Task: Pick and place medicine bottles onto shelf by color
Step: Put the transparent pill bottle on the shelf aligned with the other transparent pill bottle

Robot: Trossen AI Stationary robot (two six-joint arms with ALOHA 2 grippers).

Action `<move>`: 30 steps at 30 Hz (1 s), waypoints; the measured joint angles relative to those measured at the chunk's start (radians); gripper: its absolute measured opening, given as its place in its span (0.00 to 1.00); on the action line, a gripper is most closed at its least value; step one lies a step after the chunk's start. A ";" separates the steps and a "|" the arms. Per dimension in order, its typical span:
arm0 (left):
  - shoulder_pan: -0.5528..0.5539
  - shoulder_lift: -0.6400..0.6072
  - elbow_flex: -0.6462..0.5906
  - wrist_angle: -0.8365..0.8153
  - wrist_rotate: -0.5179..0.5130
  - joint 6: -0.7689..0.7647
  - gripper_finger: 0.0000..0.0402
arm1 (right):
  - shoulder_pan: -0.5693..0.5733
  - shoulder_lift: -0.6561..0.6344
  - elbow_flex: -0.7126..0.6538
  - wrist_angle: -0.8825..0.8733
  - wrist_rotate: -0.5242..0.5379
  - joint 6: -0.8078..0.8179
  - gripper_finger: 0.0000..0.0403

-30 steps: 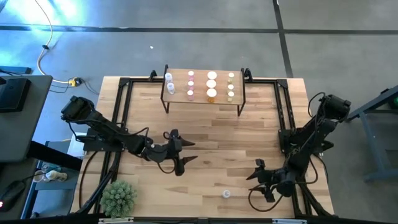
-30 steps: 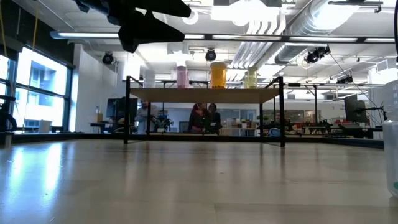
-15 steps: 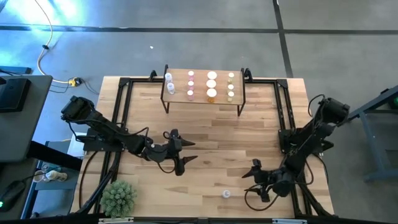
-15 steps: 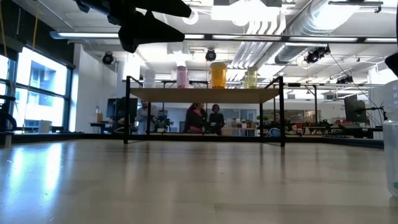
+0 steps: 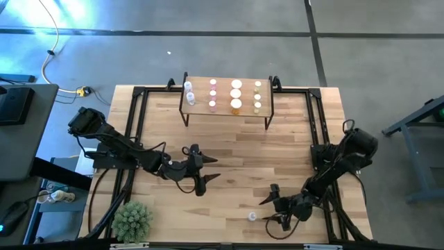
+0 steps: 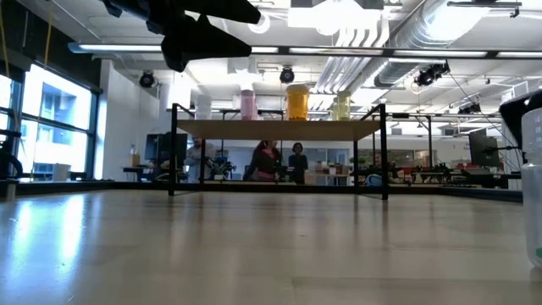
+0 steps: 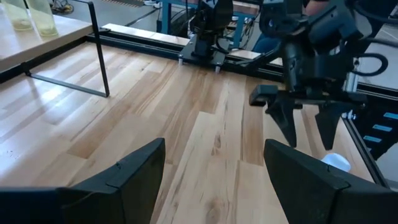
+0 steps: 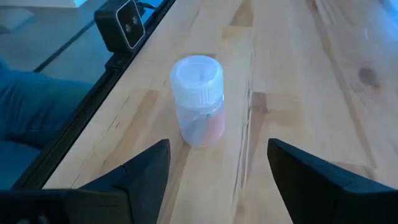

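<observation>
My right claw hung low near the desk's front edge, fingers spread and gripping nothing, aimed at one bottle just ahead. That bottle stood upright on bare wood close to the black rail, clear-bodied with a ribbed white cap and something pink inside. Open wood lay all around it. My left claw waited mid-desk, also spread. At the far edge the shelf carried the other bottles in rows: whitish, pink, orange, yellowish.
</observation>
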 joint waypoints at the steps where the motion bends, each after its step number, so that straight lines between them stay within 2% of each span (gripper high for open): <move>1: 0.000 0.000 0.000 0.000 0.000 0.000 0.65 | -0.007 0.016 0.000 0.023 -0.010 0.000 0.65; 15: 0.000 0.000 0.000 0.000 0.002 0.000 0.65 | -0.080 0.214 0.035 0.260 -0.162 -0.055 0.65; 30: 0.000 0.000 0.000 0.000 0.000 0.000 0.65 | -0.153 0.289 0.038 0.420 -0.324 -0.077 0.65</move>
